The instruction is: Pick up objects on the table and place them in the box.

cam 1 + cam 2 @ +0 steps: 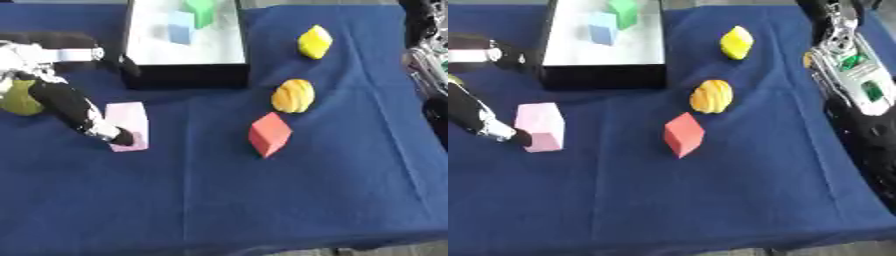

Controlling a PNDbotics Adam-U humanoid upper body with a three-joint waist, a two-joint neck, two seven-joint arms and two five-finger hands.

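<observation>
Blue cloth covers the whole table, creased a little near the middle; at the far edge sits the box, black-walled with a pale floor, and a green block and a light blue block already lie inside it, which I take to mean the sorting is partly done. Left out on the cloth are a yellow piece, an orange ribbed piece just beside a red cube standing on a corner-edge, and a pink block nearer the robot's left side.

That pink block looks to be the thing being reached for at the moment; the left hand comes in from the left with a dark finger above the block, not yet touching it; the fingers seem stretched out straight rather than curled round it, so I would call this a reach, not a hold (the thumb I cannot make out). The block rests flat on the cloth, well short of the box.

An olive-green rounded thing shows behind the left arm at the edge; what it is I cannot say.

Pale pink, cube-shaped, about as tall as wide, the block has flat plain faces; it looks light and easy to pinch across its sides.

The right arm shows, along the right edge; its hand is in sight.
</observation>
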